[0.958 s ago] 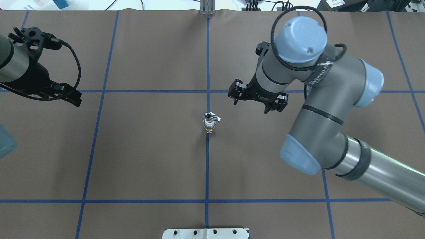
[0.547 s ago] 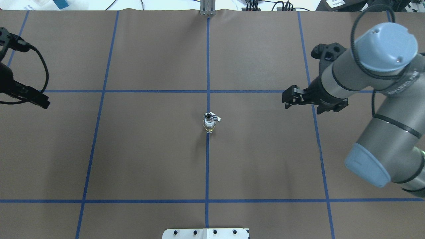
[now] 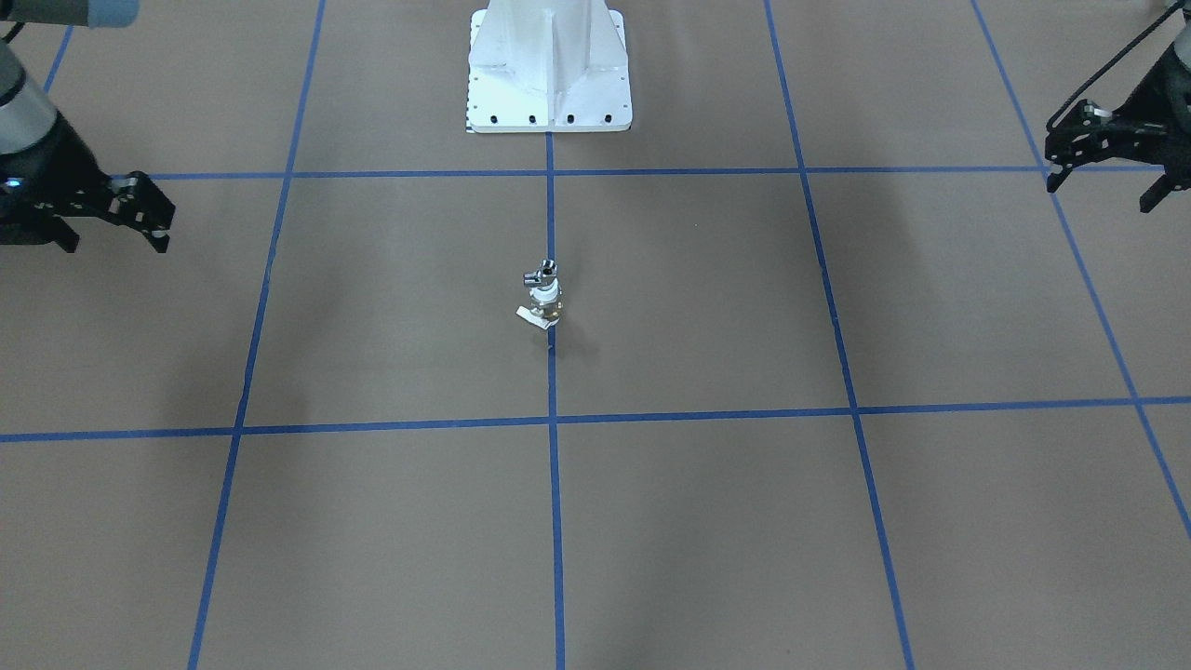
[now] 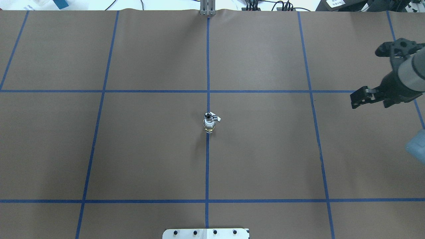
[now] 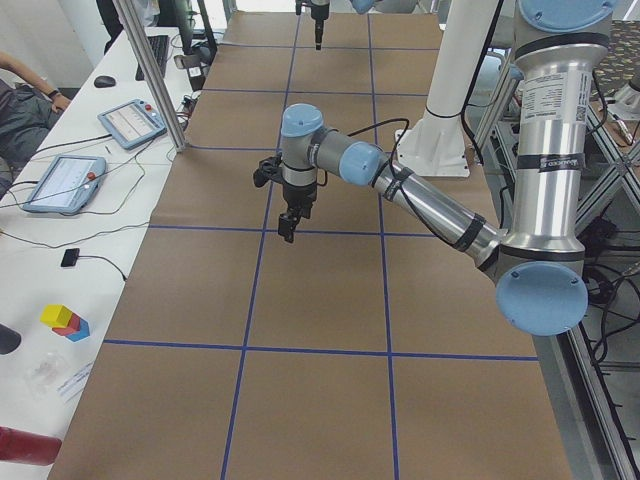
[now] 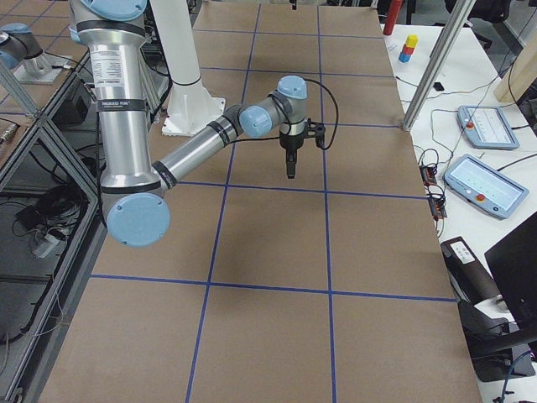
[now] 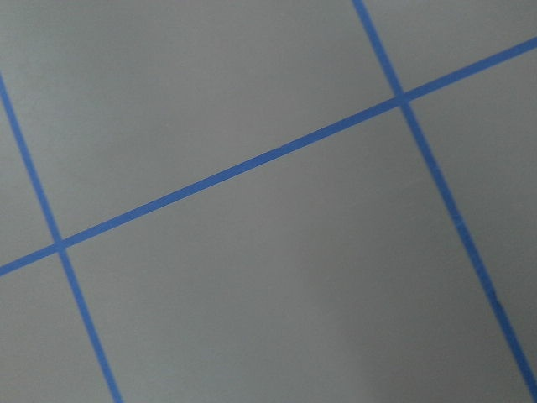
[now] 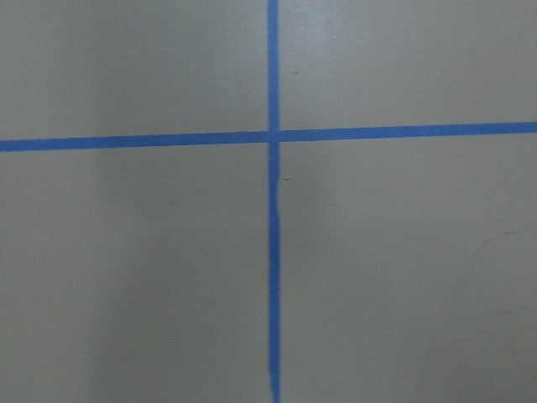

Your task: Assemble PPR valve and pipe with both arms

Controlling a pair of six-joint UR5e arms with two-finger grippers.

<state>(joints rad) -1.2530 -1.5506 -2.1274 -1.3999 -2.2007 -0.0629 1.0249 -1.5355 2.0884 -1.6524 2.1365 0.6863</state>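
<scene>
The PPR valve [image 4: 210, 126], with its white ring and brass body, stands upright on the central blue line, and it also shows in the front view [image 3: 543, 302]. The silver pipe [image 4: 208, 116] sits joined on top of it [image 3: 541, 274]. My right gripper [image 4: 370, 103] is open and empty far off at the right edge, seen at the left of the front view [image 3: 107, 231]. My left gripper [image 3: 1105, 179] is open and empty at the far right of the front view, out of the overhead view. Both wrist views show only mat.
The brown mat [image 4: 149, 149] with blue tape grid lines [image 4: 99, 91] covers the table. The white pedestal base [image 3: 549, 65] stands behind the assembly. Tablets [image 5: 60, 180] and coloured blocks [image 5: 65, 320] lie on a side bench.
Both arms have swung outward from the centre. The left gripper has left the overhead view and the right gripper has moved to its right edge. The valve and pipe have not moved.
</scene>
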